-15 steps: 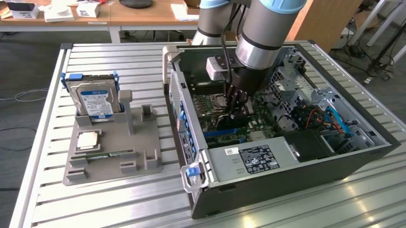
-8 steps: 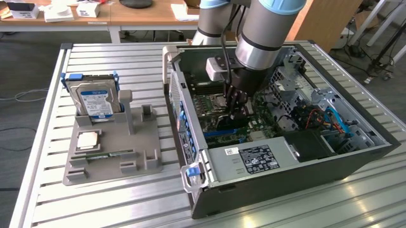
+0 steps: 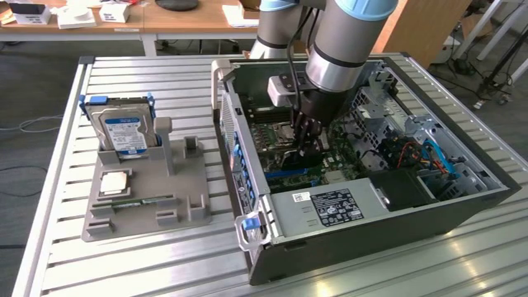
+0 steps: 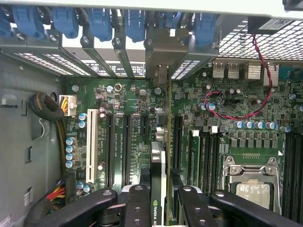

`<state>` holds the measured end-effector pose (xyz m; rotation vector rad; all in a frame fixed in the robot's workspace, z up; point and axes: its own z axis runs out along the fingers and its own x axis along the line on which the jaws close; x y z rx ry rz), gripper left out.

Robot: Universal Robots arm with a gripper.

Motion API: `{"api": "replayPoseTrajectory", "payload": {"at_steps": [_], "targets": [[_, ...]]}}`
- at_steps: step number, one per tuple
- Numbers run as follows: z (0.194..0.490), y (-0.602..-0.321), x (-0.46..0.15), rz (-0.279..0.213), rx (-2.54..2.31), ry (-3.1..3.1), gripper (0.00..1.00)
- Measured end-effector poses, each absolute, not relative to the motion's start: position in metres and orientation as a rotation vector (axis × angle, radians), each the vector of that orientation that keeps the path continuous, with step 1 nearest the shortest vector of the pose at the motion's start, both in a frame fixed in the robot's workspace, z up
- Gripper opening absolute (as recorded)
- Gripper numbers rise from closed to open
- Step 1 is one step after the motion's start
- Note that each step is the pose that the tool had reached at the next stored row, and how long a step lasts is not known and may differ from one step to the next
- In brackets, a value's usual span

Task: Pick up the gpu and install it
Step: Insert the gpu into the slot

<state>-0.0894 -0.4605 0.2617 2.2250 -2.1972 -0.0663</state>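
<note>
pc case (image 3: 371,229) lies on its side w/ the panel off on the slatted table (image 3: 123,260), prob so the arm (image 3: 338,43) can drop straight onto the motherboard (image 4: 123,118). arm comes down near-vertical into the case, wrist pointing at the board. gripper (image 4: 160,201) is partly closed, black fingers (image 4: 137,203) clamped either side of the gpu (image 4: 160,175), so it has the card. gpu is held on edge over the board, in line w/ the long black pcie slots (image 4: 110,146) beside it. its metal bracket (image 4: 161,73) sits at the rear slot openings (image 4: 189,66) under the blue latches (image 4: 99,21), which looks like the orientation needed for card & bracket to meet slot & back panel together. can't tell if the card edge is seated in a slot. grey holder (image 3: 144,185) w/ the hdd (image 3: 123,127) stands apart, at the exterior view's left.
</note>
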Motion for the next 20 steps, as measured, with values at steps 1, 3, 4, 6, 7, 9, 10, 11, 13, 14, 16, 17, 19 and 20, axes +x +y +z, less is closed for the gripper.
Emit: {"api": "replayPoseTrajectory", "payload": {"at_steps": [1,3,4,6,7,9,10,11,13,14,16,17,19,20], "targets": [[0.2617,-0.4605,-0.0894,-0.066,2.225,-2.197,0.27],[0.2618,-0.4605,-0.0894,-0.066,2.225,-2.197,0.27],[0.2622,-0.4605,-0.0894,-0.066,2.225,-2.197,0.27],[0.263,-0.4605,-0.0894,-0.067,2.225,-2.197,0.27],[0.2633,-0.4605,-0.0894,-0.066,2.225,-2.197,0.27],[0.264,-0.4605,-0.0895,-0.066,2.225,-2.197,0.27],[0.2643,-0.4605,-0.0894,-0.066,2.225,-2.197,0.27],[0.2649,-0.4605,-0.0895,-0.066,2.225,-2.197,0.27],[0.2656,-0.4605,-0.0894,-0.066,2.225,-2.197,0.27],[0.2657,-0.4605,-0.0894,-0.066,2.225,-2.197,0.27],[0.2657,-0.4605,-0.0894,-0.066,2.225,-2.197,0.27],[0.2658,-0.4605,-0.0894,-0.066,2.225,-2.197,0.27],[0.2658,-0.4605,-0.0894,-0.066,2.225,-2.197,0.27],[0.2662,-0.4605,-0.0894,-0.065,2.225,-2.197,0.27]]}}
